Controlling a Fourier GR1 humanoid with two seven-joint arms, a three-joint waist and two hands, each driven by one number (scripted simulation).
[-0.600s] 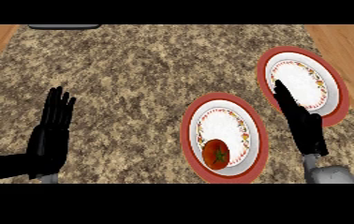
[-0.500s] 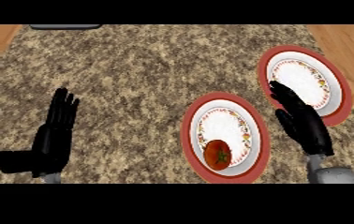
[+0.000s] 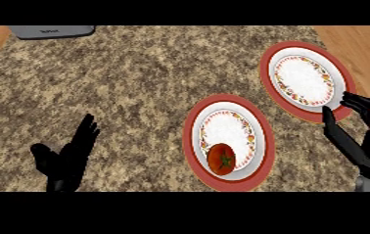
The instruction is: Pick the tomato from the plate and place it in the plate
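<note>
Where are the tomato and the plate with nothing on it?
tomato [image 3: 221,159], head view, middle of its red skin.
bare plate [image 3: 304,80], head view, its white centre.

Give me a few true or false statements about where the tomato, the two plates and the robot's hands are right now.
1. The tomato lies on the near plate. True.
2. The far plate holds a second tomato. False: nothing lies on it.
3. The right hand grips the tomato. False: it is beside the plates, holding nothing.
4. The left hand is open at the view's lower left. True.
5. The two plates overlap. False: counter shows between them.
</note>
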